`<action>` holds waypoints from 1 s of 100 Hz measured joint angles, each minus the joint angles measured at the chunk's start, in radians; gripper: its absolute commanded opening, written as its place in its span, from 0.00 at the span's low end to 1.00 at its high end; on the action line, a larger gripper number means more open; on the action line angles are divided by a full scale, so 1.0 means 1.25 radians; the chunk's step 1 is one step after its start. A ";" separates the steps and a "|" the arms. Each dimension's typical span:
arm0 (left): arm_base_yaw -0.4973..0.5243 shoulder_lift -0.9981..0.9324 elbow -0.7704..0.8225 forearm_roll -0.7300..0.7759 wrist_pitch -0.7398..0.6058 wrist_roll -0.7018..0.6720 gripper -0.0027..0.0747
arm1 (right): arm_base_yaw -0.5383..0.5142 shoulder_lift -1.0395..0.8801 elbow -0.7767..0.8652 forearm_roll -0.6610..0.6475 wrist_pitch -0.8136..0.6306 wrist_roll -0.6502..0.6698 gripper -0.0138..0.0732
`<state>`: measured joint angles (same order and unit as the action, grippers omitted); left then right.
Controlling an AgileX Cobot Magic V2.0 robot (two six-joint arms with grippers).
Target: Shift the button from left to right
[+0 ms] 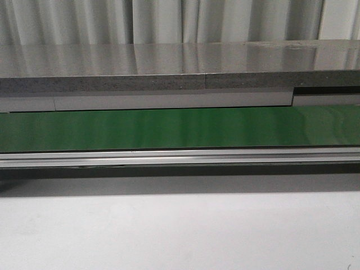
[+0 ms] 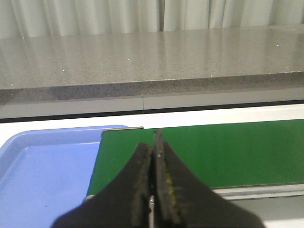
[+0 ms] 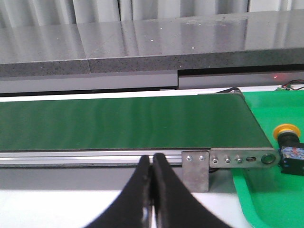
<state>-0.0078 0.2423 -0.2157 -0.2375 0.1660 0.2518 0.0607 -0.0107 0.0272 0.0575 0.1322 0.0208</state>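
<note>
The button (image 3: 287,142), with a yellow-orange cap on a black body with blue marks, lies in a green tray (image 3: 266,199) off the right end of the green conveyor belt (image 3: 123,123). My right gripper (image 3: 150,159) is shut and empty, in front of the belt's metal rail, well apart from the button. My left gripper (image 2: 153,147) is shut and empty over the belt's left end (image 2: 204,152), next to a blue tray (image 2: 42,171). The front view shows the belt (image 1: 180,128) and neither gripper nor the button.
A grey stone counter (image 1: 169,70) runs behind the belt, with curtains beyond. An aluminium rail (image 1: 180,156) and a metal end bracket (image 3: 195,168) edge the belt. White tabletop (image 1: 180,230) lies in front. The blue tray shows nothing inside.
</note>
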 measured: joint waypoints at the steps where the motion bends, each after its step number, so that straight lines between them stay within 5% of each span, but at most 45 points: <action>1: 0.000 0.000 0.000 0.000 0.000 0.000 0.01 | 0.000 0.000 0.000 0.000 0.000 0.000 0.08; 79: 0.000 -0.001 0.000 0.003 -0.019 -0.002 0.01 | 0.000 0.000 0.000 0.000 0.000 0.000 0.08; 100: 0.000 -0.030 0.000 0.199 -0.019 -0.206 0.01 | 0.000 0.000 0.000 0.000 0.000 0.000 0.08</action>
<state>-0.0078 0.2044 -0.2157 0.0115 0.1424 -0.0057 0.0607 -0.0107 0.0272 0.0575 0.1322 0.0208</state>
